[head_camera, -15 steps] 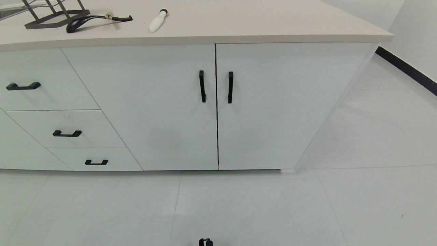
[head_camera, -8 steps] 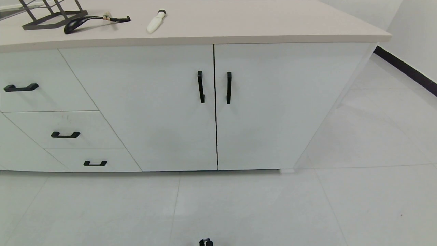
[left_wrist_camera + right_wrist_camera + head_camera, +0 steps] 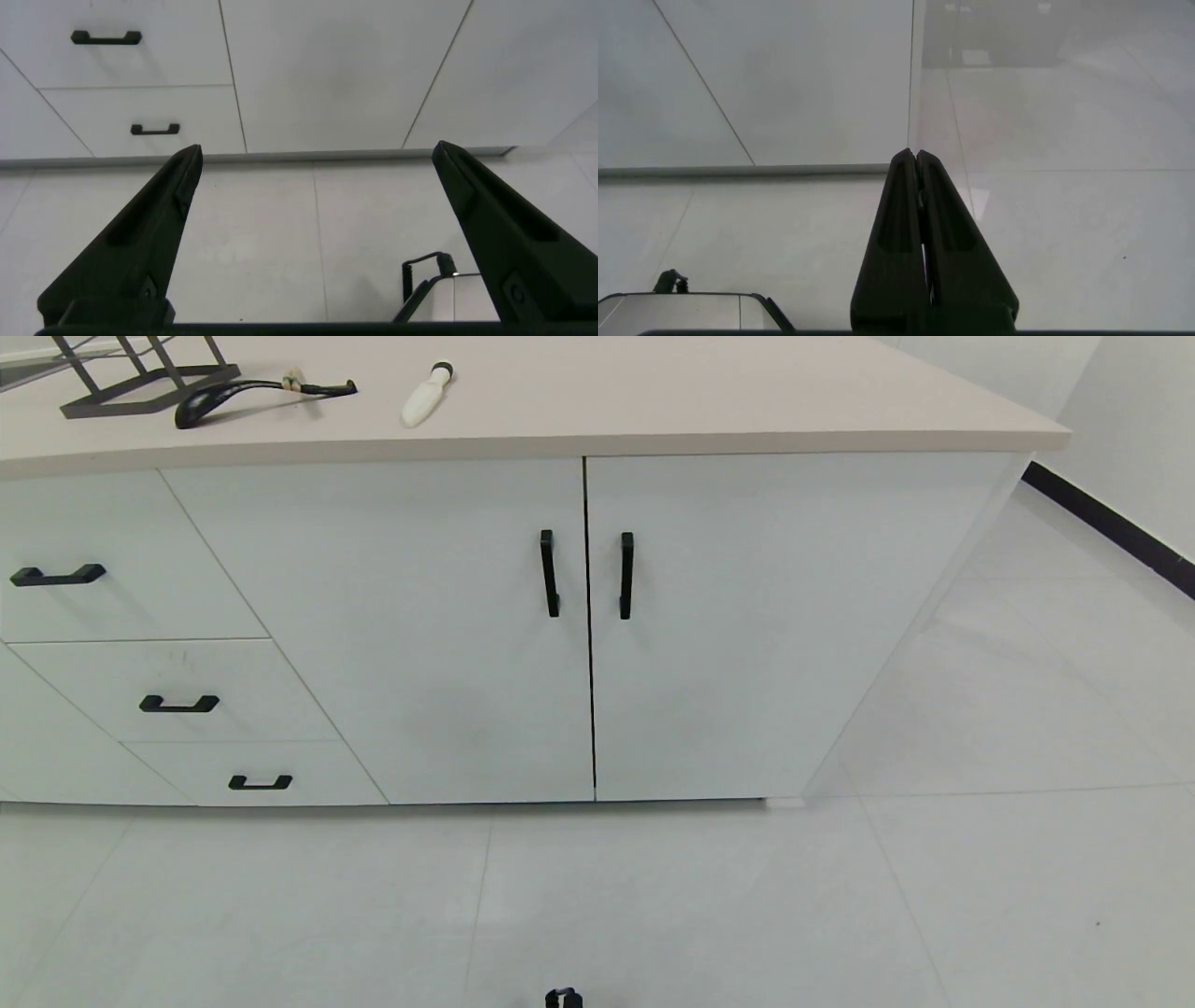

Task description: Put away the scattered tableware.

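Your black ladle [image 3: 266, 394] and white-handled utensil [image 3: 427, 394] lie on the table [image 3: 747, 392], high and left of both pincers, likely nearer the spread left pincer [image 3: 318, 149] than the closed right pincer [image 3: 917, 157].

A: Any txt, labels, nos. to read?
B: None legible. Desk [image 3: 700, 392], doors [image 3: 420, 616], drawers [image 3: 121, 607]: all plain, no print.
A: Items on the desk?
B: White tool [image 3: 425, 397] and black spoon [image 3: 201, 403] are too small to tell any marks.
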You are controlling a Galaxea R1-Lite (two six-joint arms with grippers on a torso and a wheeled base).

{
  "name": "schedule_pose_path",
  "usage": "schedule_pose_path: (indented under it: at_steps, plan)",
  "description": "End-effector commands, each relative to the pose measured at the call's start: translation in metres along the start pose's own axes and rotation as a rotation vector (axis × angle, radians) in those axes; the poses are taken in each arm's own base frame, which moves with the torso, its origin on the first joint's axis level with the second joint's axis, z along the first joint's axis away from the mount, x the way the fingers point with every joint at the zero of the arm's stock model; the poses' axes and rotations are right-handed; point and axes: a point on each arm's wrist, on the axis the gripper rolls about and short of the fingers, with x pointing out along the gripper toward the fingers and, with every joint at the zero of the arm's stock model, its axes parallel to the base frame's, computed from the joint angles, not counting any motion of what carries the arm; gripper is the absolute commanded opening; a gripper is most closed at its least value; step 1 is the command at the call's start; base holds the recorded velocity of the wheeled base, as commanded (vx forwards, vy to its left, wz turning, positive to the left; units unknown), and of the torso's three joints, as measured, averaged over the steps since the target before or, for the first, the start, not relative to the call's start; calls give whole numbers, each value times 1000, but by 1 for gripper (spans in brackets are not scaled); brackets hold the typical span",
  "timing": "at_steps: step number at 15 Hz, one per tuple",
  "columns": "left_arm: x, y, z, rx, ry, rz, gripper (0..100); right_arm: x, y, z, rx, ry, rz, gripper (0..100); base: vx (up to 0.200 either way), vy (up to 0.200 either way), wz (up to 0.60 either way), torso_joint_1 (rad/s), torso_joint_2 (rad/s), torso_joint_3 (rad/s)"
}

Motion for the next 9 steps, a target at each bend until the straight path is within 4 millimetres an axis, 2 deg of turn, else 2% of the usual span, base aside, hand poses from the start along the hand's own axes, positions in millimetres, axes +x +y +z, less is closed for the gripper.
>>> schedule_pose_path:
  at_steps: [1, 4, 9]
  plan:
    - [0, 0, 0, -2, 0, -1, 100, 0, 0, 0, 0, 2, 0, 0, 0, 0, 0, 0, 0, 0]
    - [0, 0, 0, -3, 0, 1, 100, 0, 0, 0, 0, 2, 0, 0, 0, -200, 0, 1, 2, 7]
    - [0, 0, 0, -5, 0, 2, 100, 0, 0, 0, 0, 2, 0, 0, 0, 0, 0, 0, 0, 0]
